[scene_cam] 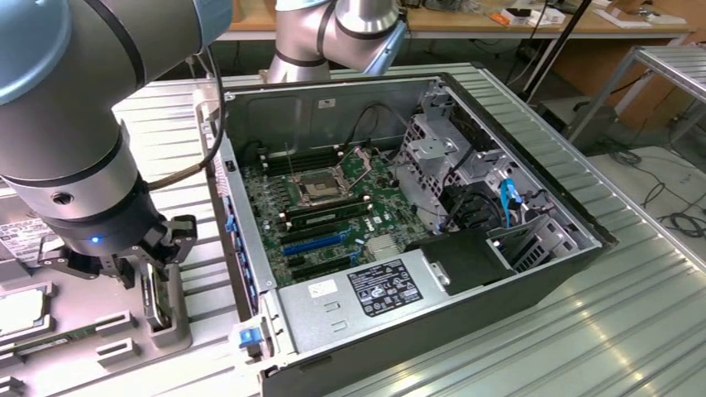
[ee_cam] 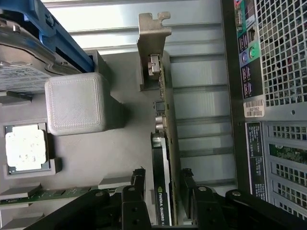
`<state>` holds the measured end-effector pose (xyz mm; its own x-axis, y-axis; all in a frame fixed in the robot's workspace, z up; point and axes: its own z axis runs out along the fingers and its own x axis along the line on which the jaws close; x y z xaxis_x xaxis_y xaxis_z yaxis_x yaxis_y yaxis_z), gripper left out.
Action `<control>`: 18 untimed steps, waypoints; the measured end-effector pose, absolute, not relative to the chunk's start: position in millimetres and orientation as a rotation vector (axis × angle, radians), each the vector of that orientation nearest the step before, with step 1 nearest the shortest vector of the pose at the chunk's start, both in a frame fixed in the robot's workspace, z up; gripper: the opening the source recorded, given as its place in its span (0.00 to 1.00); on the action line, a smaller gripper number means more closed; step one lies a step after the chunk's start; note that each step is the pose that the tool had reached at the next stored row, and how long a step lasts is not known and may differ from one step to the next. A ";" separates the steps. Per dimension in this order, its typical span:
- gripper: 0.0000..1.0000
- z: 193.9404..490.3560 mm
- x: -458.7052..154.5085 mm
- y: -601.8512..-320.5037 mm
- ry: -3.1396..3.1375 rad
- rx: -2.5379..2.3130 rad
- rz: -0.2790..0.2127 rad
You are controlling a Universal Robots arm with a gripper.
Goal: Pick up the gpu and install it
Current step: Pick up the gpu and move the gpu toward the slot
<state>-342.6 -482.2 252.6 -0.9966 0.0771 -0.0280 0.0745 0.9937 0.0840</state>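
Grey tray [ee_cam: 125, 143] holds the gpu [ee_cam: 165, 120] upright; pincer [ee_cam: 162, 174] released, straddling it.

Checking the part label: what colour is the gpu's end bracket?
Silvery grey metal; the bracket of the gpu shows best in the wrist view.

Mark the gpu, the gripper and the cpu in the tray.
gpu [ee_cam: 164, 120]: wrist view, card's upper edge, mid-length.
gripper [ee_cam: 163, 176]: wrist view, midway between fingertips.
cpu [ee_cam: 26, 148]: wrist view, centre of metal lid.
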 end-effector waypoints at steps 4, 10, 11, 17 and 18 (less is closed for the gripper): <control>0.42 249.0 -342.6 -482.1 3.105 0.118 0.130; 0.42 246.6 -342.6 -482.1 3.105 0.118 0.129; 0.42 246.6 -342.6 -482.1 3.105 0.118 0.130; 0.42 246.6 -342.6 -481.2 3.105 0.118 0.129; 0.42 246.6 -342.6 -481.2 3.105 0.118 0.130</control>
